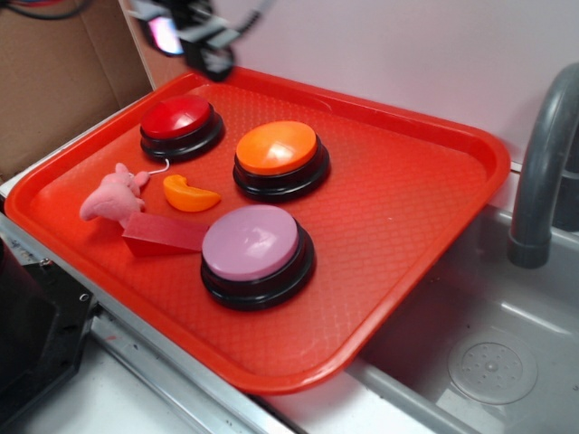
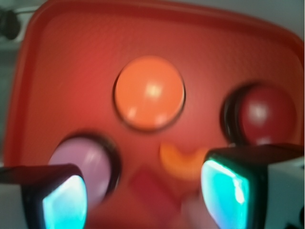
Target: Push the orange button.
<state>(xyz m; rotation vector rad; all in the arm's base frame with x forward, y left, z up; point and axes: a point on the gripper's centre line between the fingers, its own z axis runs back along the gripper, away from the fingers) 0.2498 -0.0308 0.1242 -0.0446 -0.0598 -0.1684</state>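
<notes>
Two neighbours, red button (image 1: 179, 117) and pink button (image 1: 251, 241), flank the orange button (image 1: 277, 147); gripper (image 2: 143, 195) released above.

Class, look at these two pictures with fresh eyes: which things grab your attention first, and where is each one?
Three big dome buttons on the red tray stand out: the orange button in the middle, a red button at the far left corner, and a pink button nearest the front. A small orange crescent lies left of them, and the gripper hovers above the tray's far edge, its jaws apart.
</notes>
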